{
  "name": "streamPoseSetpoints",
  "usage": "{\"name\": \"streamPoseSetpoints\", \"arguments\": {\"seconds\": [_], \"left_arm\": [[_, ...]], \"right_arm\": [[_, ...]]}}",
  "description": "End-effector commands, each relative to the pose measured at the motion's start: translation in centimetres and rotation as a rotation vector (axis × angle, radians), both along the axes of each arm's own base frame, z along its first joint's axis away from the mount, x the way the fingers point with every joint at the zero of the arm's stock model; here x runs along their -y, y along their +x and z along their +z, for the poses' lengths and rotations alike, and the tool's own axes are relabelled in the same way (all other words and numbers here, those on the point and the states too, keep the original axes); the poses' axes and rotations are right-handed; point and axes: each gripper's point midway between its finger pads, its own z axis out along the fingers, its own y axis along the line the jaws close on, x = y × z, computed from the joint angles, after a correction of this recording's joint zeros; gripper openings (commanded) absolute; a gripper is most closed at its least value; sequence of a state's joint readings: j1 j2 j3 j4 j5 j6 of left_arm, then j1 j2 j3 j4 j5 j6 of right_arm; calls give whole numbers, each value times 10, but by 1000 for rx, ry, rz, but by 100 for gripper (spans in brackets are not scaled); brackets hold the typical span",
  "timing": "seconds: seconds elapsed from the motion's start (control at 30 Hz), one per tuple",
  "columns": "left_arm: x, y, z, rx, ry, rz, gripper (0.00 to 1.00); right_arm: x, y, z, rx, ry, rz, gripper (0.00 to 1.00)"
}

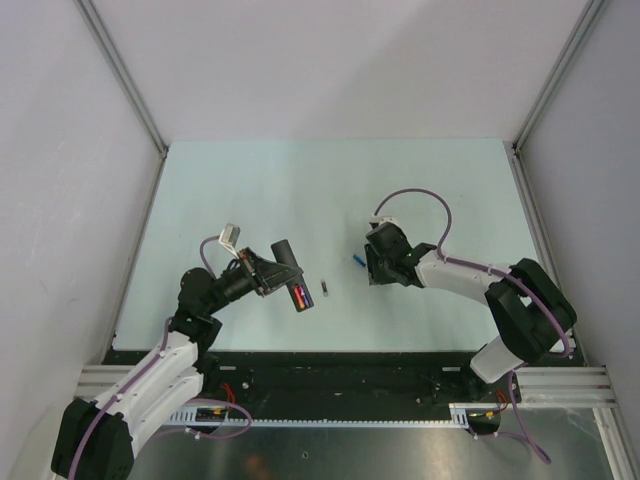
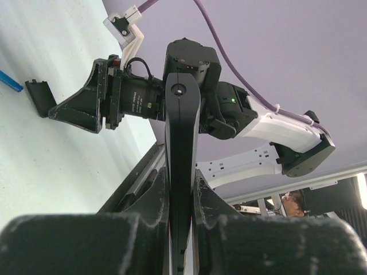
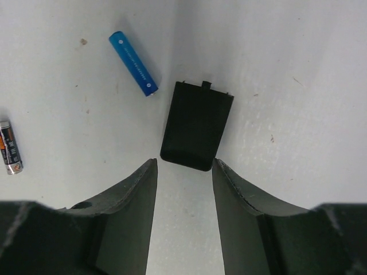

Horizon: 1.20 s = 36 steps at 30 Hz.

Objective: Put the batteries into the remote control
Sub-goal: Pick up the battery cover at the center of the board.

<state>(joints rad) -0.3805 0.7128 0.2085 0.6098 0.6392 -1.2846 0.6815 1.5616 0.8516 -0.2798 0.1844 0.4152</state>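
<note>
The left gripper (image 2: 182, 182) is closed tight on the remote control (image 2: 182, 132). Its two fingers (image 2: 150, 195) press the broad faces of the black bar and hold it in the air above the left half of the table (image 1: 300, 180), closer to the near edge than to the far one. In the top view the remote is tilted, with one end pointing toward the far edge and the other toward the near edge, and at this nearer end a red-orange battery (image 1: 299, 296) shows in its open back. Just beside that end, on the right, a dark battery (image 3: 10, 147) with an orange band and a silver tip lies on the surface, apart from the remote. The right gripper (image 3: 184, 163) is low over the middle of the table, its jaws stand apart and it grips nothing. The back panel (image 3: 196, 126) lies flat on the surface, and its near end sits just between the two fingertips. On one side a small gap is visible, but on the other side I cannot tell if the finger touches it. A blue battery (image 3: 133, 63) lies slanted near a far corner of the panel, with a clear gap between them.
</note>
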Motion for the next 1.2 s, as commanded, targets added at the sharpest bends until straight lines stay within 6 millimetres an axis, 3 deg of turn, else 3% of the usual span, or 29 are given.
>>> {"name": "streamPoseSetpoints", "arguments": {"seconds": [0.0, 0.6, 0.97, 1.17], "left_arm": [[0, -4, 6, 48, -6, -10, 0], [1, -5, 5, 49, -5, -13, 0], [0, -5, 4, 47, -4, -11, 0], [0, -4, 4, 46, -5, -10, 0]], "right_arm": [[-12, 15, 19, 81, -4, 11, 48], [-10, 9, -9, -9, -46, 10, 41], [2, 13, -8, -13, -45, -37, 23], [3, 17, 7, 22, -15, -47, 11]]}}
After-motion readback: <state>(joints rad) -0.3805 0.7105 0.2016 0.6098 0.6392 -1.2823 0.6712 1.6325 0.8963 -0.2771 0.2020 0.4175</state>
